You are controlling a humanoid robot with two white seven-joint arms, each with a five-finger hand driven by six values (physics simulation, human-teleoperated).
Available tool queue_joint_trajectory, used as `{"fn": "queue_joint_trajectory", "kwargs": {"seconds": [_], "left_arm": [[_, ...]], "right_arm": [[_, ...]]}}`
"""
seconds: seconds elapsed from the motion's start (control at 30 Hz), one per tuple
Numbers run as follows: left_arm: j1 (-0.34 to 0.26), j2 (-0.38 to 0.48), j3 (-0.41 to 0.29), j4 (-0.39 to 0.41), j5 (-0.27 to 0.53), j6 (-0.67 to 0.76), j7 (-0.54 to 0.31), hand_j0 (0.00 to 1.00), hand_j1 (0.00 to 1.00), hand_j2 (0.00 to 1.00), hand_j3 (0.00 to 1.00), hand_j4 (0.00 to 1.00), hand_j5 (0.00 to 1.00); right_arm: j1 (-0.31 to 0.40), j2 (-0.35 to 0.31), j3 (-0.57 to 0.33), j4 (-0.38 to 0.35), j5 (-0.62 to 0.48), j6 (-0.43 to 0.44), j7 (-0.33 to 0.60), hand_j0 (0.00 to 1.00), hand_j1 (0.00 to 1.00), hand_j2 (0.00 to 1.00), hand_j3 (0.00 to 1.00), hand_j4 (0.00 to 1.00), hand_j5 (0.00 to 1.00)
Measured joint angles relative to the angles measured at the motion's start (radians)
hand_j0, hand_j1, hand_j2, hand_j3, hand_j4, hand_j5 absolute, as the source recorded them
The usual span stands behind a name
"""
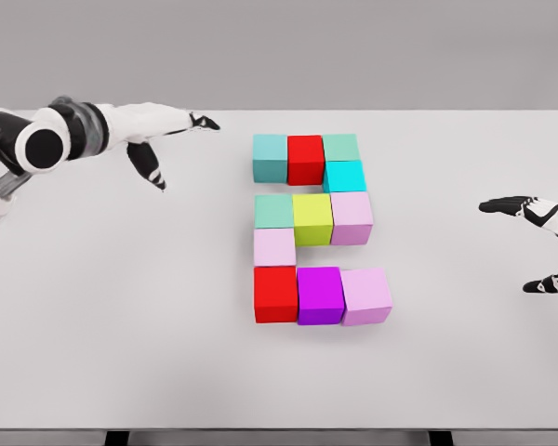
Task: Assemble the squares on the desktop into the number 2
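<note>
Several coloured cubes sit together mid-table in the shape of a 2. The top row is a teal cube (270, 156), a red cube (306, 159) and a green cube (340, 147), with a cyan cube (345, 177) below the right end. A green cube (274, 211), a yellow cube (312, 218) and a pink cube (352, 217) form the middle row. Under its left end lies a pale pink cube (274, 247). The bottom row is red (275, 294), magenta (320, 295) and pink (366, 295). My left hand (167, 139) hovers open at the upper left. My right hand (535, 243) is open at the right edge.
The white table (121, 325) reaches from the front edge to a grey back wall. Both hands are well apart from the cubes.
</note>
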Motion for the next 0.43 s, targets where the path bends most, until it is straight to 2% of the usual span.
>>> {"fn": "queue_joint_trajectory", "kwargs": {"seconds": [0.07, 0.13, 0.17, 0.23, 0.33, 0.43], "left_arm": [[0.139, 0.053, 0.115, -0.014, 0.101, -0.210, 0.001, 1.00, 1.00, 1.00, 1.00, 1.00, 1.00], [0.246, 0.090, 0.221, -0.019, 0.222, -0.420, 0.000, 1.00, 1.00, 1.00, 1.00, 1.00, 1.00], [0.281, 0.107, 0.276, -0.019, 0.282, -0.523, 0.000, 1.00, 1.00, 1.00, 1.00, 1.00, 1.00], [0.389, 0.151, 0.376, -0.023, 0.397, -0.660, 0.000, 1.00, 1.00, 1.00, 1.00, 1.00, 1.00], [0.485, 0.190, 0.450, -0.027, 0.536, -0.752, 0.000, 1.00, 1.00, 1.00, 1.00, 1.00, 1.00], [0.510, 0.206, 0.477, -0.018, 0.590, -0.786, 0.000, 1.00, 1.00, 1.00, 1.00, 1.00, 1.00]], "right_arm": [[0.000, 0.000, 0.000, 0.001, 0.000, 0.000, 0.000, 1.00, 1.00, 1.00, 1.00, 1.00, 1.00], [0.000, 0.000, 0.000, 0.001, 0.000, 0.000, 0.000, 1.00, 1.00, 1.00, 1.00, 1.00, 1.00], [0.000, 0.000, 0.000, 0.002, 0.000, 0.000, 0.000, 1.00, 1.00, 1.00, 1.00, 1.00, 1.00], [0.000, -0.001, 0.000, 0.003, 0.000, 0.000, 0.000, 1.00, 1.00, 1.00, 1.00, 1.00, 1.00], [0.000, -0.002, 0.000, 0.005, 0.000, 0.000, 0.000, 1.00, 1.00, 1.00, 1.00, 1.00, 1.00], [0.000, -0.003, 0.000, 0.006, 0.000, 0.000, 0.000, 1.00, 1.00, 1.00, 1.00, 1.00, 1.00]]}}
